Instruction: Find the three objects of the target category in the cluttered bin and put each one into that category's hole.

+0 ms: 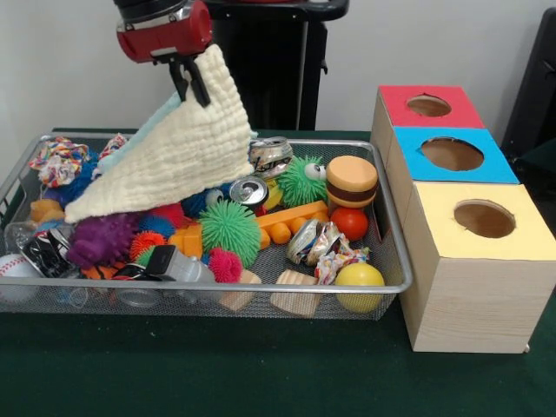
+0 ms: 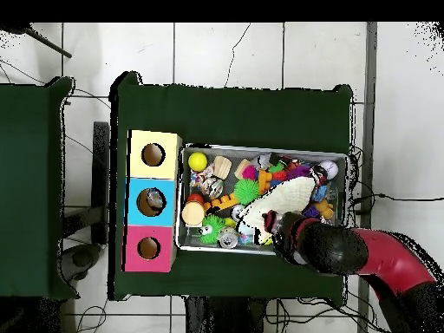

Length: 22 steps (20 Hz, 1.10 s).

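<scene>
My gripper (image 1: 189, 82) hangs above the back left of the wire bin (image 1: 217, 287), shut on the top corner of a cream knitted cloth (image 1: 178, 152). The cloth is lifted and drapes down in a triangle, its lower edge still resting on the toys. A pale blue cloth edge (image 1: 143, 130) shows behind it. Overhead, the cloth (image 2: 282, 201) lies across the bin's middle, and the arm (image 2: 329, 247) hides the gripper. Beside the bin stands a row of boxes with a red hole (image 1: 428, 105), a blue hole (image 1: 452, 154) and a yellow hole (image 1: 484, 219).
The bin holds crushed cans (image 1: 271, 156), a green spiky ball (image 1: 230, 228), a toy burger (image 1: 351, 181), a red ball (image 1: 349, 223), a yellow ball (image 1: 359, 280), wooden blocks (image 1: 295, 294), a purple spiky toy (image 1: 102, 236), a rope toy (image 1: 57, 161) and a baseball (image 1: 16, 271).
</scene>
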Motion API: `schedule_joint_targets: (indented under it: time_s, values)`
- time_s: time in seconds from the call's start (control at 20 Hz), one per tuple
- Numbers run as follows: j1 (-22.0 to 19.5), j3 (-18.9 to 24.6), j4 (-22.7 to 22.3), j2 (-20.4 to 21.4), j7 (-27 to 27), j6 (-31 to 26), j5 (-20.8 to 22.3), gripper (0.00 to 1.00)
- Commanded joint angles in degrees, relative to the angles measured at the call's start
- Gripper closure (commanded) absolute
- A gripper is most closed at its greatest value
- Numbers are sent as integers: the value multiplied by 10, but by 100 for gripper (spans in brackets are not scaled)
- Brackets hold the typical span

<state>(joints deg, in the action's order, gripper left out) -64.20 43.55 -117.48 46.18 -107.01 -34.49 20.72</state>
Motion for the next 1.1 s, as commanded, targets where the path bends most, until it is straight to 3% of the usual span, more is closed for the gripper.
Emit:
schedule_joint_targets:
  time_s: [0.05,0.4,1.1]
  values:
    - [27,28,-46,34,-36,-18,-55,100]
    - [54,23,-64,65,-55,0,-94,100]
    - [176,-69,-42,76,-111,72,-69,100]
